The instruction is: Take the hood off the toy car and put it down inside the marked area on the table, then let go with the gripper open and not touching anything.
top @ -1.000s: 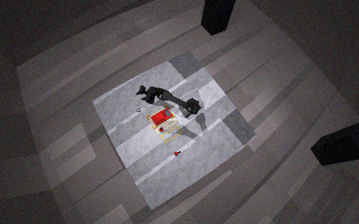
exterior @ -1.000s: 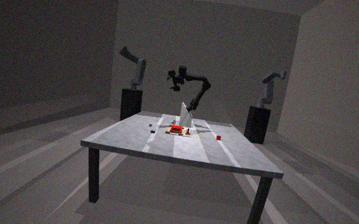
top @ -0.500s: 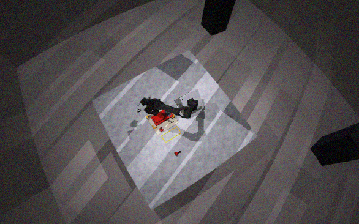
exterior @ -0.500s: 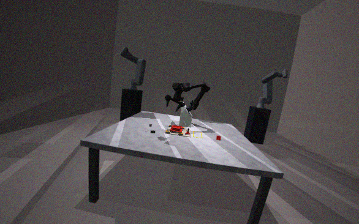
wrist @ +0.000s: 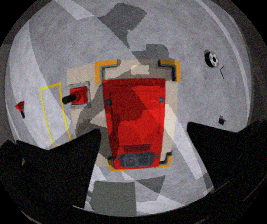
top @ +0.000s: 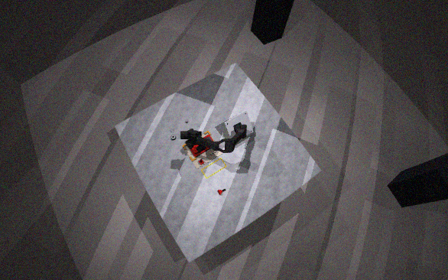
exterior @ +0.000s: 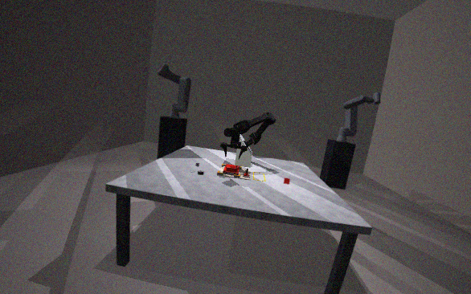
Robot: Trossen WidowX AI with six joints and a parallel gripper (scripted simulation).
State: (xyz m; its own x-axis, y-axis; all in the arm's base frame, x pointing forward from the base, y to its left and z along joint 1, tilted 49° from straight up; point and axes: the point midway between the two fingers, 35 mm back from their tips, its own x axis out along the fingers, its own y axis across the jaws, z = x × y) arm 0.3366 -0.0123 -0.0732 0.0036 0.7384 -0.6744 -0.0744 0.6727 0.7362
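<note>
The toy car shows as a red body point(top: 196, 151) point(exterior: 231, 169) point(wrist: 134, 117) with a dark grey block at its near end in the wrist view. It sits on a beige board point(wrist: 75, 75) between orange corner brackets. The seam between hood and body cannot be made out. My gripper point(exterior: 233, 156) point(wrist: 146, 130) is open and empty, above the red body, its fingers to either side of it in the wrist view. The marked area point(top: 216, 172) point(exterior: 264, 177) point(wrist: 51, 86), a yellow outline, lies beside the board. No object lies inside it.
A small red piece point(top: 201, 161) point(wrist: 81, 92) with a black peg sits in a grey frame on the board. Another red piece point(top: 220, 192) point(exterior: 286, 181) point(wrist: 20, 106) lies beyond the marked area. A wheel point(top: 173, 138) point(wrist: 212, 59) lies on the opposite side. A pale panel point(exterior: 243, 157) stands behind.
</note>
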